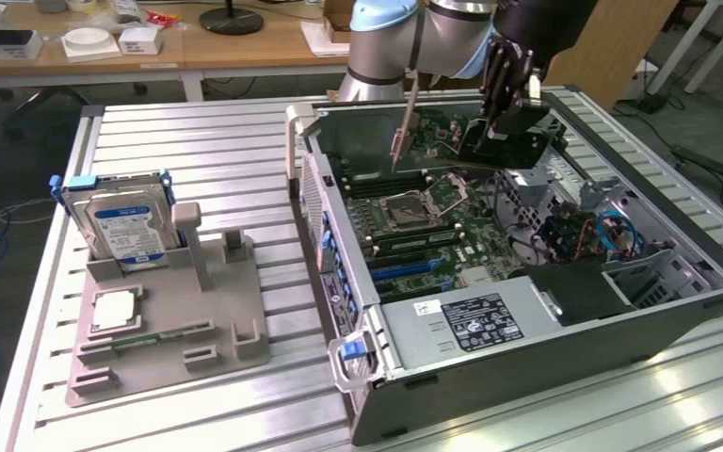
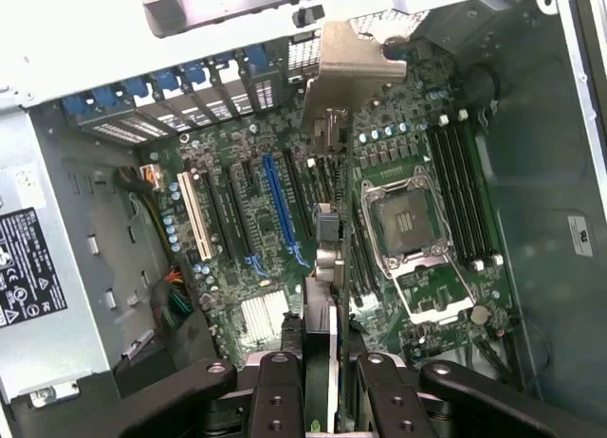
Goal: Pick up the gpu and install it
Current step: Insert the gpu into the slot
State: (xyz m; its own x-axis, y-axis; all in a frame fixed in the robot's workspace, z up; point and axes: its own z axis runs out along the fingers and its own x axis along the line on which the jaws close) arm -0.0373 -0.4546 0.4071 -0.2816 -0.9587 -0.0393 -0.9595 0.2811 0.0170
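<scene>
The gpu [image 1: 456, 139] is held clamped between the jaws of the gripper [image 1: 500, 121], which are closed on the card's dark end. The card is carried on edge, clear above the open case [image 1: 563, 348], with its silver bracket [image 1: 399, 141] at the end farthest from the jaws.

In the wrist view the gripper [image 2: 327, 367] is seen with its fingers [image 2: 277, 391] pressed against either face of the gpu [image 2: 322, 324]. The card is seen edge-on there, running away from the jaws to the bracket [image 2: 356, 63] (which lies near the case's rear wall of slot covers).

Directly beneath the jaws the motherboard [image 1: 425, 226] is seen, and it is not touched by the card. Below the jaws and off to one side the CPU socket [image 2: 408, 220] is seen. To the other side a blue slot [image 2: 277, 206] and a white slot [image 2: 194, 215] are laid side by side.

Well apart from the jaws, outside the case, a hard drive [image 1: 129, 226] is stood upright in a grey holder [image 1: 173, 320] on the slatted table [image 1: 211, 141].
</scene>
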